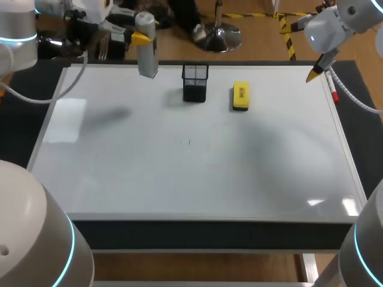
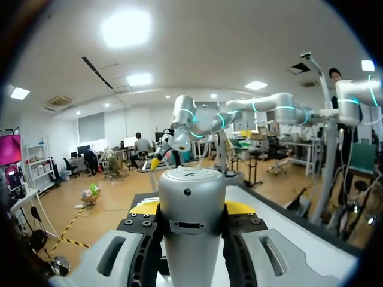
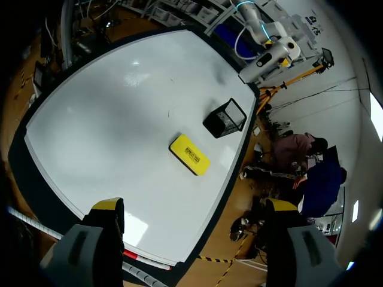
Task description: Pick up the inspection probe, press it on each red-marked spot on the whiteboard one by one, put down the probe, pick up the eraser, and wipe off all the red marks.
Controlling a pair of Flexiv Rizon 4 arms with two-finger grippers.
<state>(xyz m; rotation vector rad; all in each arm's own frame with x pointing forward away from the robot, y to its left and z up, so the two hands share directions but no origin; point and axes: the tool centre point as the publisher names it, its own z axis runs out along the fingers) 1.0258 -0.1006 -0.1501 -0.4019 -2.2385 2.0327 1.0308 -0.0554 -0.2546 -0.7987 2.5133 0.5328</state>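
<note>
Above the far left corner of the glossy whiteboard (image 1: 179, 167), the left gripper (image 1: 142, 39) clasps the smooth grey cylindrical inspection probe (image 1: 146, 57), the right gripper (image 3: 194, 206) hangs spread open, and the yellow block-shaped eraser (image 1: 240, 96) lies beside a black mesh holder (image 1: 195, 82).

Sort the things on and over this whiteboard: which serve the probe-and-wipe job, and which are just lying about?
Job: inspection probe in the left tool; yellow eraser; whiteboard.
Lying about: black mesh pen holder; red-capped marker.
</note>
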